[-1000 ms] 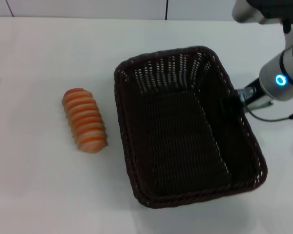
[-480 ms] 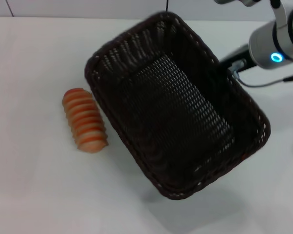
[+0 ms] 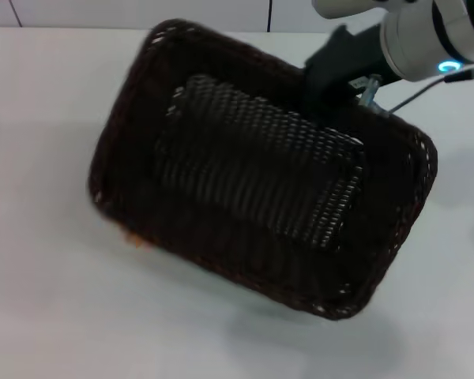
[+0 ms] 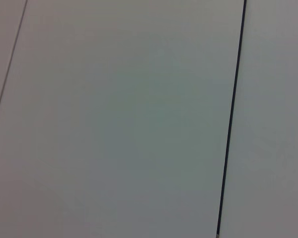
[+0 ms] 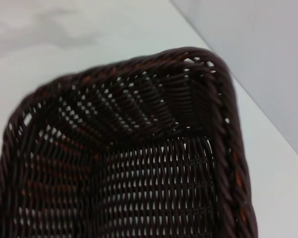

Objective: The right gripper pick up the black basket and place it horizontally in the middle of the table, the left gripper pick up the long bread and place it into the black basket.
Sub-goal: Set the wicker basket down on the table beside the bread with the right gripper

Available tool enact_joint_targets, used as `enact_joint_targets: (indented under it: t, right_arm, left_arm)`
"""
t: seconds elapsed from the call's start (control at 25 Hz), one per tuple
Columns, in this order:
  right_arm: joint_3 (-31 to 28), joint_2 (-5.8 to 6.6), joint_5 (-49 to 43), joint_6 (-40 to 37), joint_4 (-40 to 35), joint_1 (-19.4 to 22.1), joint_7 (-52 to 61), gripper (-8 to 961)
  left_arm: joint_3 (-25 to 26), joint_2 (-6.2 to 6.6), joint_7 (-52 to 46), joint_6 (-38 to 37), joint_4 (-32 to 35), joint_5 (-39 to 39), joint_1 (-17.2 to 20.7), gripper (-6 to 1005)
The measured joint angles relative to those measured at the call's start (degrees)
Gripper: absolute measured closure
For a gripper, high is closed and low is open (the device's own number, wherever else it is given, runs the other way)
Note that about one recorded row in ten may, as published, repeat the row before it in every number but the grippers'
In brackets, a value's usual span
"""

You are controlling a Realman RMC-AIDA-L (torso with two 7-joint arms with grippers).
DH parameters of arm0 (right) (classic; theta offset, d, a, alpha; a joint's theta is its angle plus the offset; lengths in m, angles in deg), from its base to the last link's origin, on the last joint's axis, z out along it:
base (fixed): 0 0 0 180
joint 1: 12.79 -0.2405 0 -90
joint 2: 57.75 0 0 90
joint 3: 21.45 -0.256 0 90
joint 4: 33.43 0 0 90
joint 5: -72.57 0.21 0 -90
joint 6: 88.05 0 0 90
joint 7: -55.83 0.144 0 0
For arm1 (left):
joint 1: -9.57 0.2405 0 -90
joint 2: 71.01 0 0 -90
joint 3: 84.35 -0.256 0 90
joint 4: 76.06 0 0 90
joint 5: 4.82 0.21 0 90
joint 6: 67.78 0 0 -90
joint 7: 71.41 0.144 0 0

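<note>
The black basket [image 3: 253,170] hangs tilted above the table [image 3: 47,316], its long side running from far left to near right. My right gripper [image 3: 337,65] is shut on the basket's far rim, under the arm with the blue ring. The right wrist view looks into the basket's woven inside [image 5: 139,163]. The long bread is almost hidden behind the basket. Only an orange sliver [image 3: 132,239] shows at the basket's left near edge. My left gripper is out of view.
The white wall with a dark seam [image 3: 269,14] runs along the table's far edge. The left wrist view shows only a pale panel with a dark seam [image 4: 232,119].
My right gripper has lifted the basket, swung it left and turned it. The basket now covers the bread, which lay in plain sight beside it before.
</note>
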Motion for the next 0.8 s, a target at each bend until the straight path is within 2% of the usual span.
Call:
enact_joint_targets:
  t: [0.32, 0.44, 0.8]
  right_arm:
    - [-5.09, 0.3, 9.29, 9.64, -1.01, -6.8, -9.71, 800]
    - [-5.01, 0.56, 9.47, 13.76, 0.15, -10.08, -10.73, 798]
    - [-2.38, 1.27, 8.53, 17.12, 3.89, -13.42, -7.64, 791]
  left_arm:
    - [0.79, -0.18, -0.47, 3.26, -0.8, -0.07, -1.1, 154]
    - [1.51, -0.21, -0.49, 4.13, -0.81, -0.15, -1.9, 154]
    - [2.89, -0.31, -0.04, 5.09, -0.71, -0.15, -3.25, 154]
